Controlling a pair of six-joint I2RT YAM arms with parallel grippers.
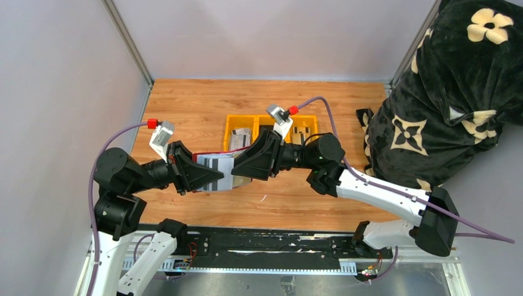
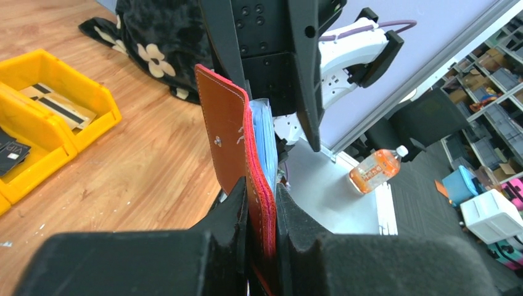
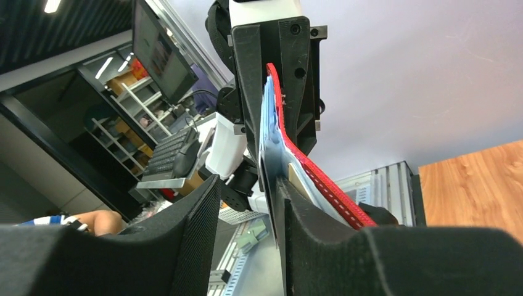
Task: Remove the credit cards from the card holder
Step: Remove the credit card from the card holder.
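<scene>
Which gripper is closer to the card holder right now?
Left. The left gripper is clamped on the card holder; the right gripper is at its other end, jaws straddling the protruding credit cards, a gap on one side.

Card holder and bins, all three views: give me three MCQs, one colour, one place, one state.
1. What colour are the bins?
A. yellow
B. blue
C. green

2. Where is the card holder?
A. in a bin
B. in the right gripper alone
C. clamped in the left gripper, raised between the arms

3. How do the right gripper's jaws stand?
A. shut on a bin
B. open, at the holder's free end
C. shut, away from the holder

Answers:
1. A: the top and left wrist views both show yellow walls.
2. C: the left wrist view shows both fingers pressed on the holder.
3. B: the right wrist view shows a gap beside one finger.
</scene>
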